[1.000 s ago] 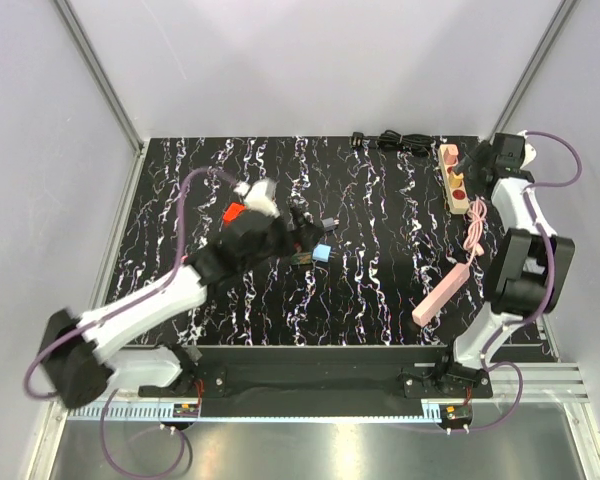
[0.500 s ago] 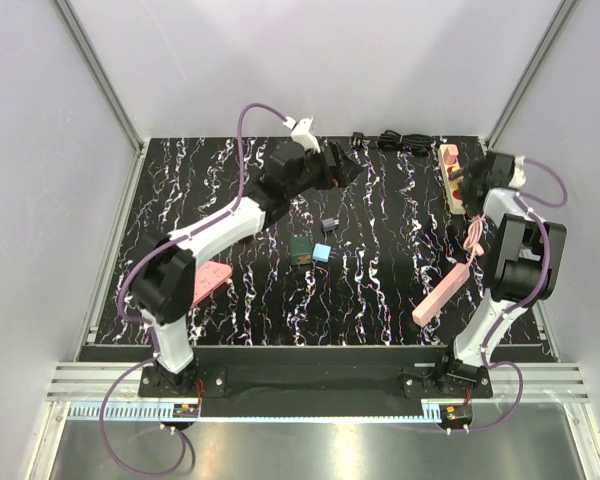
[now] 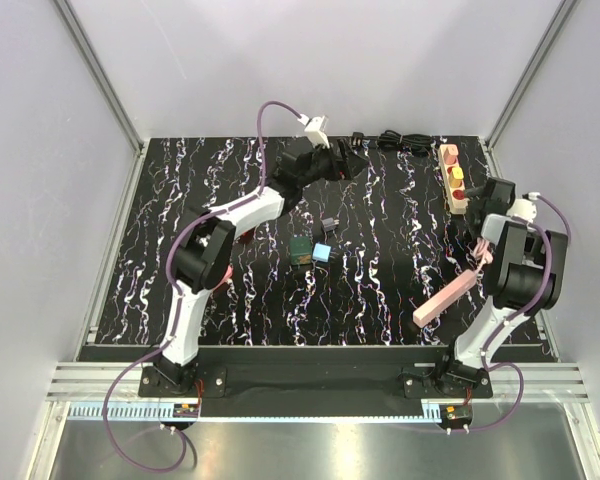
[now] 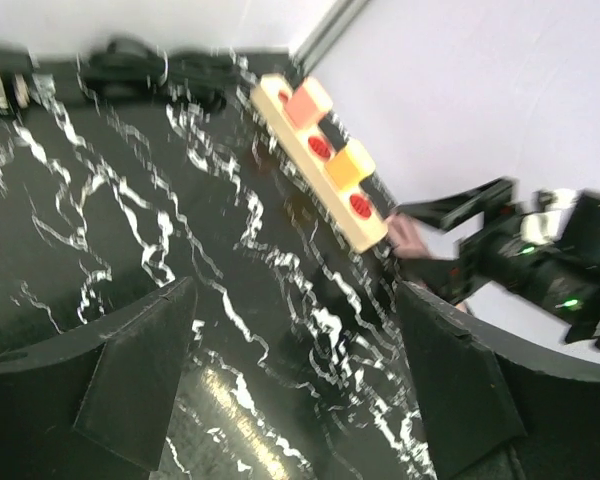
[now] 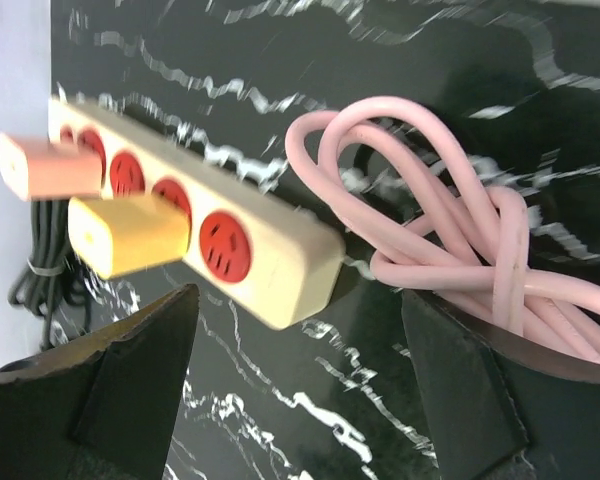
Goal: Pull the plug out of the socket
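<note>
The socket, a beige strip with red round outlets, lies at the back right of the table. A pink plug and a yellow plug stand in it. In the right wrist view the socket reaches its near end just above my open right gripper, with the yellow plug and pink plug up left. My right gripper touches nothing. My left gripper hangs open over bare table at the back middle. Its own view shows the socket well ahead of the left gripper.
A coiled pink cable lies right of the socket's near end, with a flat pink bar nearer the front. A black cable lies along the back edge. A small black adapter, a green block and a blue block sit mid-table.
My left arm swung from the table's middle left out to the back middle. My right gripper came down to the socket's near end.
</note>
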`<action>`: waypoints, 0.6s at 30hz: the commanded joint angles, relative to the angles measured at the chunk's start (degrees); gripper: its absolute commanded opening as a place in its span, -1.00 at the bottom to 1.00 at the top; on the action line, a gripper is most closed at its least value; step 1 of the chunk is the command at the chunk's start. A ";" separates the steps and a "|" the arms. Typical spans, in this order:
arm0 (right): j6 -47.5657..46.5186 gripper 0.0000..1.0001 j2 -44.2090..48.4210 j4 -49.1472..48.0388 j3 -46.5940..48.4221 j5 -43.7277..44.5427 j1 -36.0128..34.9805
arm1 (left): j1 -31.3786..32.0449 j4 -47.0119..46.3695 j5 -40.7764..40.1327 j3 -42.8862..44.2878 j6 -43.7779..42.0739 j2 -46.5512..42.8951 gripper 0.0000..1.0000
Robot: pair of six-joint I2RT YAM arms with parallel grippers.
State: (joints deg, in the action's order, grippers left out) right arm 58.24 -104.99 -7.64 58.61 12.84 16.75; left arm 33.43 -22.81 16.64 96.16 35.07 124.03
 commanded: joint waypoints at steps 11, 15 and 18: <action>-15.68 0.82 -7.06 5.44 11.77 -14.77 4.70 | -0.03 -3.82 1.02 -1.24 -7.30 -1.86 0.67; -18.77 0.83 -4.62 3.70 10.39 -14.87 2.42 | -0.12 -6.63 4.01 -1.68 -8.78 -0.46 0.67; -22.72 0.86 -1.19 3.59 9.51 -11.19 -1.01 | -0.73 -5.67 4.79 -1.59 -9.32 0.51 0.67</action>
State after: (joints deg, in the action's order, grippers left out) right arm 42.19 -111.44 -3.66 68.20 0.51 18.74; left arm 33.32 -24.36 18.83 94.74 28.23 125.34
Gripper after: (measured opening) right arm 0.919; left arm 0.841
